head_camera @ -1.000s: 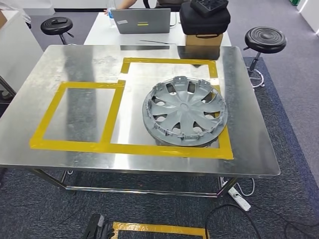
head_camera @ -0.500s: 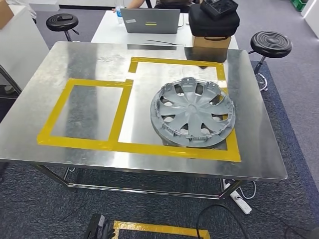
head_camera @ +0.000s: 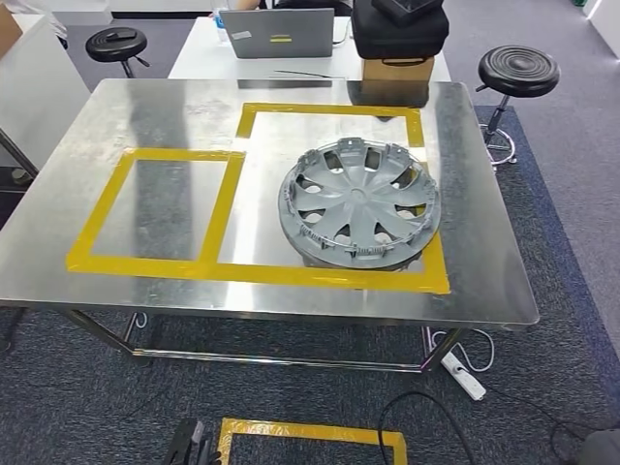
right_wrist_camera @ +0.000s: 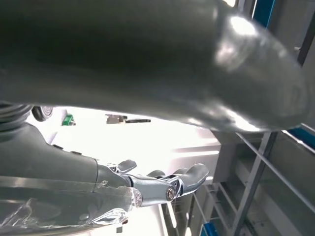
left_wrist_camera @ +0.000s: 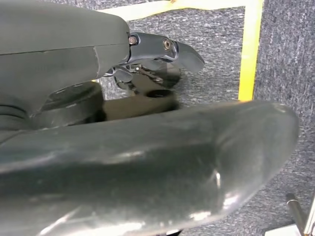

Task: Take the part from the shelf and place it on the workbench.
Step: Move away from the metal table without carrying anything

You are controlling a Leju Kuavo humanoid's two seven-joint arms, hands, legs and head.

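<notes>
**Hands empty and spread; part lying on workbench**

Left hand: in the left wrist view it holds nothing. The thick thumb and the dark fingers stand apart, over grey carpet with a strip of yellow floor tape beyond them.

Right hand: in the right wrist view it is likewise empty. Its fingers are stretched out and clear of the thumb, against a bright, washed-out background with metal framing to one side.

Workbench: a wide sheet-metal table on a tubular frame, standing on the carpet. Two adjoining rectangles are marked on its top in yellow tape, a large frame on the right and a smaller frame on the left.

Part: a grey spoked wheel cover. It lies flat on the workbench inside the large frame, towards its right end. Its rim overlaps the tape on the right side and reaches the front strip. Neither hand touches it.

White desk: it butts against the far edge of the workbench. On it are a grey laptop and a black case, which rests on a cardboard box.

Stools: one black round stool at the far right, another at the far left.

Floor: a taped rectangle near the front, and a white power strip by the right table leg.
</notes>
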